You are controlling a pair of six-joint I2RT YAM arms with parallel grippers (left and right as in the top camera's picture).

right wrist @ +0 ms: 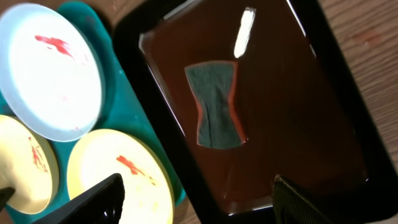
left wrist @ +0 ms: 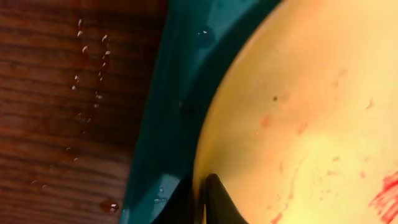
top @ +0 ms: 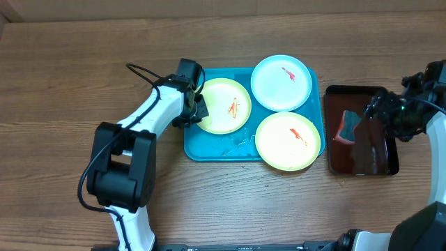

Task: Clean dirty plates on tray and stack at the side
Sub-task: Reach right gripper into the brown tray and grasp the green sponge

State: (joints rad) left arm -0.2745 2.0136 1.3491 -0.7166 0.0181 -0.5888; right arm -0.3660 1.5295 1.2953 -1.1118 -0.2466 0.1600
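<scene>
The left gripper [left wrist: 200,200] is clenched on the left rim of a smeared yellow plate [top: 223,106]. It lies in the teal tray [top: 209,150] on the counter [top: 63,70], beside a second yellow plate [top: 288,141] and a pale blue plate [top: 281,82]. The right gripper [right wrist: 198,202] hangs released above a sponge [right wrist: 216,106] in the dark tray [right wrist: 298,93].

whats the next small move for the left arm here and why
Probably lift the left yellow plate slightly off the teal tray. The left tool looks shut on the plate's rim, the plate lies flat in the tray, and its red smears need cleaning.
</scene>
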